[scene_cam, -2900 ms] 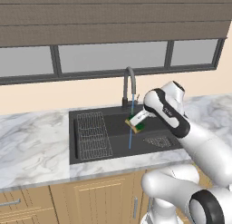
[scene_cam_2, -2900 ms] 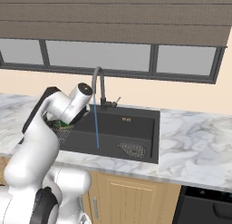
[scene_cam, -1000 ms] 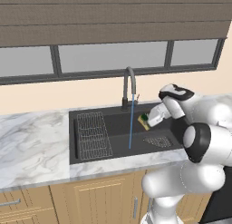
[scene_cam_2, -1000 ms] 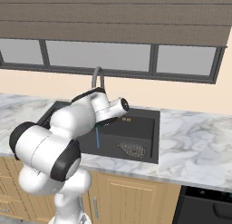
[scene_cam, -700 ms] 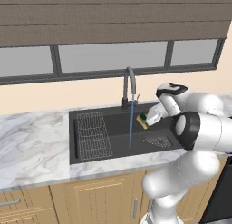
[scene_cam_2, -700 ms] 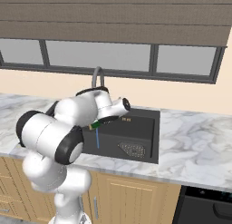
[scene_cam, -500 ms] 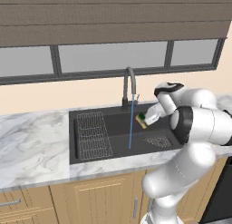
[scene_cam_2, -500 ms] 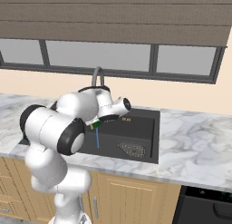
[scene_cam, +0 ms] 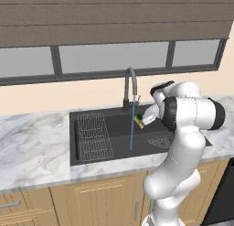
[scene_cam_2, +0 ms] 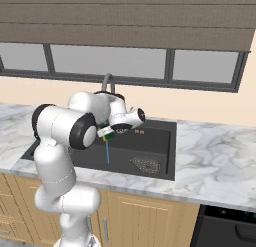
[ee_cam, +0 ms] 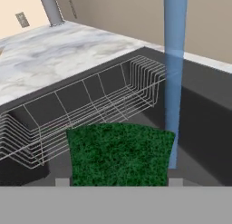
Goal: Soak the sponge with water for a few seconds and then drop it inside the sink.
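Holding the sponge [scene_cam: 139,121] between its closed fingers, the gripper [scene_cam: 142,119] hangs over the sink [scene_cam: 114,131], above its right half and just beside the water [scene_cam: 132,122]. In the hand view the green face of the sponge [ee_cam: 118,153] sits low in the middle, and the blue stream [ee_cam: 174,73] passes at its right edge; whether they touch I cannot tell. The water falls straight from the spout of the dark faucet [scene_cam: 129,87], which stands at the back rim of the sink. A wire rack [scene_cam: 93,135] lies in the left part of the sink, and a mesh drain [scene_cam: 157,142] is in its right part. Marble counter [scene_cam: 32,140] surrounds the sink on both sides.
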### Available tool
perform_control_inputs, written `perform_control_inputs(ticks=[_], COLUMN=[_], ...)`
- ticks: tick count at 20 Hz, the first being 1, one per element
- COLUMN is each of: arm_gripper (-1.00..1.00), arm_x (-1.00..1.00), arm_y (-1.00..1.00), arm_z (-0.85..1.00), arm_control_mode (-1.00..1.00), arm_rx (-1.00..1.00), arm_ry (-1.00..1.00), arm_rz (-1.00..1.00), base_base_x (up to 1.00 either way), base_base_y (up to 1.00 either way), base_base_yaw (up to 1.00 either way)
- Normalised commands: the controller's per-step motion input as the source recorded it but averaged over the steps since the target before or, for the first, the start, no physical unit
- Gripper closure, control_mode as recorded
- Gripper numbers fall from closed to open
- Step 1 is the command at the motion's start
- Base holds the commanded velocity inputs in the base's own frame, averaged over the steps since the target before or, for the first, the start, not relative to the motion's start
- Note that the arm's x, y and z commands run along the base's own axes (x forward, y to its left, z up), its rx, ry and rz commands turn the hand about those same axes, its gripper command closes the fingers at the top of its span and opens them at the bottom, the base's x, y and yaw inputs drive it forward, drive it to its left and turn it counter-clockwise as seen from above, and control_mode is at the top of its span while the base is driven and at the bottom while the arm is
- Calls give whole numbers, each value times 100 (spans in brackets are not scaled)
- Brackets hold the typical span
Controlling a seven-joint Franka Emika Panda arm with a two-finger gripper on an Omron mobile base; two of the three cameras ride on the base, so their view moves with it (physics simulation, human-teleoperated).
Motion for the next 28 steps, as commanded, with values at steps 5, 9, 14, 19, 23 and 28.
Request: perform_control_inputs(ticks=[5,9,14,19,23,28], arm_gripper=[100,100,100,100,100,100], arm_x=[40,34,20,10,0,10], arm_y=[0,0,0,0,2,5], arm_z=[-22,-23,-21,-9,-1,-13], arm_control_mode=[-100,-100,-100,-100,-100,-100], arm_rx=[0,0,0,2,3,0], arm_ry=[0,-3,-4,-5,-6,0], arm_rz=[0,0,0,0,0,0], base_base_x=[0,0,0,0,0,0], base_base_y=[0,0,0,0,0,0], base_base_yaw=[0,0,0,0,0,0])
